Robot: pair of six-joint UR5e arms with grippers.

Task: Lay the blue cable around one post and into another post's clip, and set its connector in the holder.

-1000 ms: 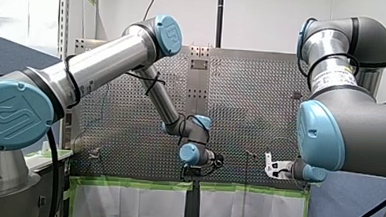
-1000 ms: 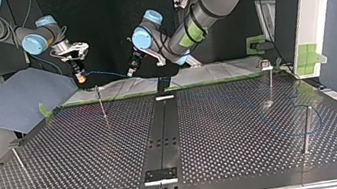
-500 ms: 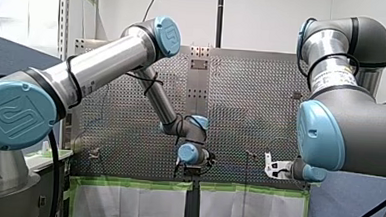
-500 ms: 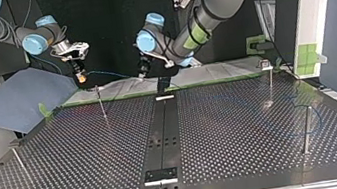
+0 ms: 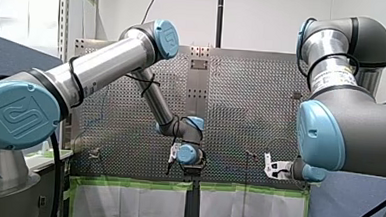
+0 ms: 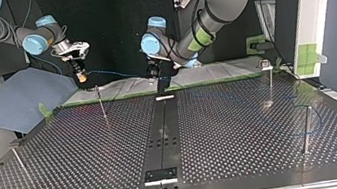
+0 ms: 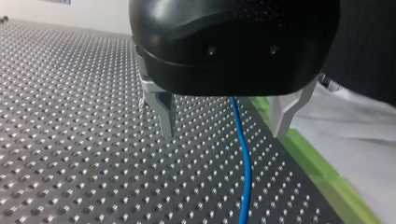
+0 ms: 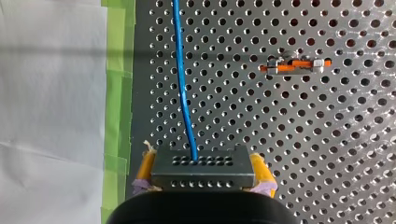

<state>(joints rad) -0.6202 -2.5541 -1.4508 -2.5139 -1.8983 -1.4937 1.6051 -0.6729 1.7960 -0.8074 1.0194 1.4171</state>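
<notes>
as only its wrist view shows, my right gripper (image 8: 203,170) clamps the connector (image 8: 219,172).

An embossed logo (image 5: 10,115) marks the blue joint cap (image 5: 42,104).

The cable (image 8: 183,88) is bright blue. It ends in a dark grey connector (image 8: 203,161) marked with two rows of small black holes, between the yellow pads (image 8: 146,164) of my right gripper (image 8: 202,171). My left gripper (image 7: 224,128) has a glossy black body and plain silver fingers (image 7: 163,109). The table (image 8: 327,140) is silver-grey metal, patterned all over with even rows of round holes. Green tape (image 8: 116,84) edges it, beside a white sheet (image 8: 46,93). A clip (image 8: 294,66) is orange and silver. My left arm (image 5: 108,64) is silver with light blue caps.
</notes>
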